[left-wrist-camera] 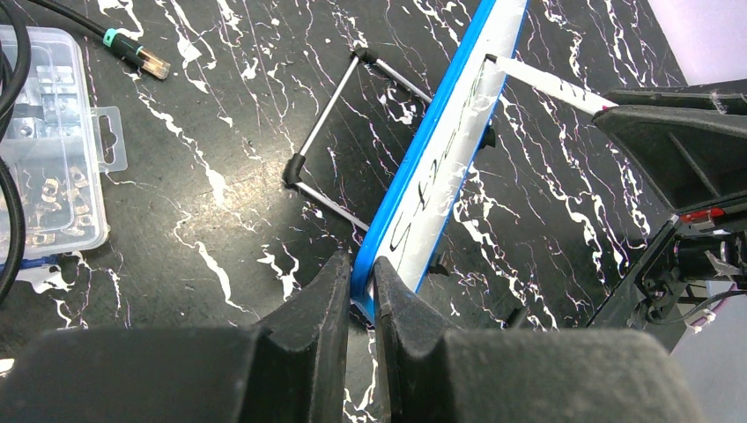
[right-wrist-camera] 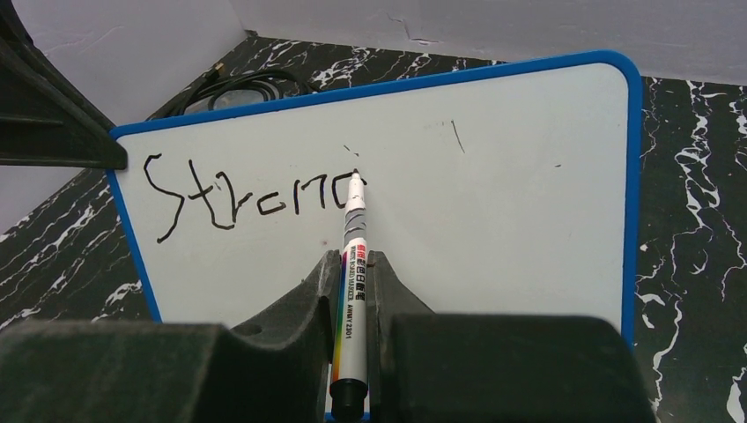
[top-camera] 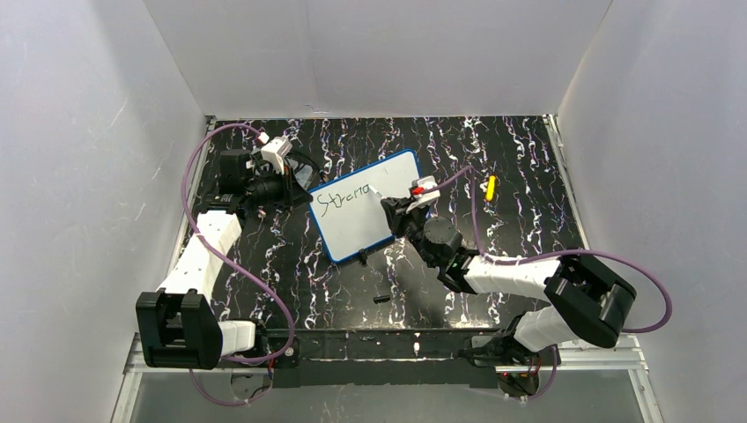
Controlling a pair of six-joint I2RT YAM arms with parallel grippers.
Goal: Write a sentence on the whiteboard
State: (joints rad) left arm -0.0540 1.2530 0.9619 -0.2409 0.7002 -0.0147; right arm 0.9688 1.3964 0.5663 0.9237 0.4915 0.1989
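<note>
The whiteboard point(top-camera: 370, 231), white with a blue rim, stands tilted on a wire stand point(left-wrist-camera: 330, 154) mid-table. My left gripper point(left-wrist-camera: 361, 273) is shut on its upper left corner, the blue rim point(left-wrist-camera: 423, 150) pinched between the fingers; it is also seen at the board's left edge point(top-camera: 306, 196). My right gripper point(right-wrist-camera: 352, 260) is shut on a white marker point(right-wrist-camera: 351, 291), in front of the board point(top-camera: 394, 209). The marker tip touches the board point(right-wrist-camera: 511, 220) at the end of the sentence point(right-wrist-camera: 251, 198), one dark handwritten word reading roughly "Strono" point(top-camera: 345, 197). The marker point(left-wrist-camera: 546, 84) meets the board's face.
A clear plastic box of small parts point(left-wrist-camera: 44, 150) and a cable plug point(left-wrist-camera: 132, 55) lie left of the board. A yellow item point(top-camera: 491, 187) lies to the right, a small black piece point(top-camera: 380, 300) near the front. White walls enclose three sides.
</note>
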